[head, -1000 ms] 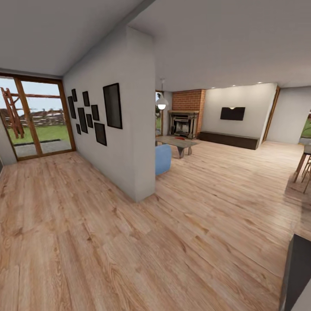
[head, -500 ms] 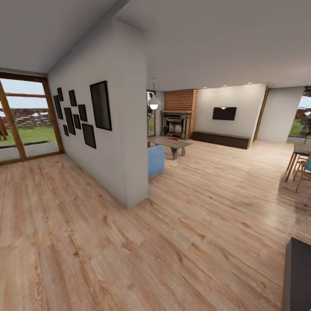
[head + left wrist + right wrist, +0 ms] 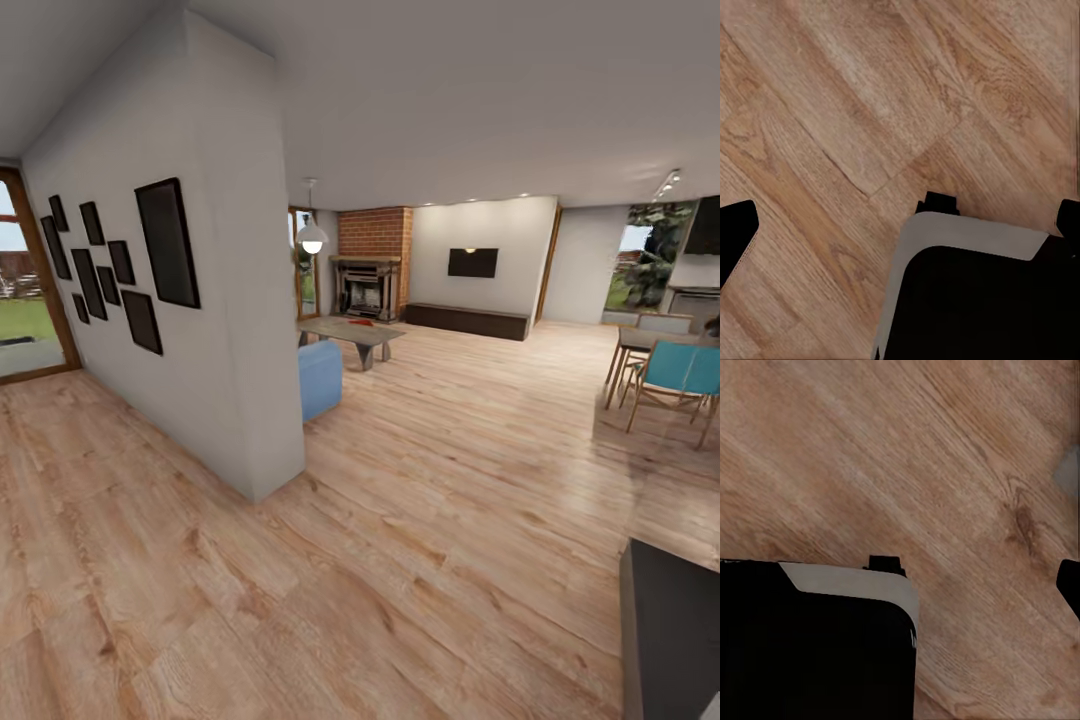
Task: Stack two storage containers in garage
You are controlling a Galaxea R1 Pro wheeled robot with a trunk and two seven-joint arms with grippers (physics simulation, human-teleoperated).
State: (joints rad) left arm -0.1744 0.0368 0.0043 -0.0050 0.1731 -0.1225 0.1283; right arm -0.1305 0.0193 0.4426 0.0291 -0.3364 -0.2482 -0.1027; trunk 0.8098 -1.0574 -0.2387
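Red-brick chimney (image 3: pixel 375 232) marks the living room beyond wood planks (image 3: pixel 420 480); hand states can't be told.

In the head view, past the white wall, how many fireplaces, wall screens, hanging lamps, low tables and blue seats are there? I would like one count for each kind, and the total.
Fireplace: 1
Wall screen: 1
Hanging lamp: 1
Low table: 1
Blue seat: 1
Total: 5
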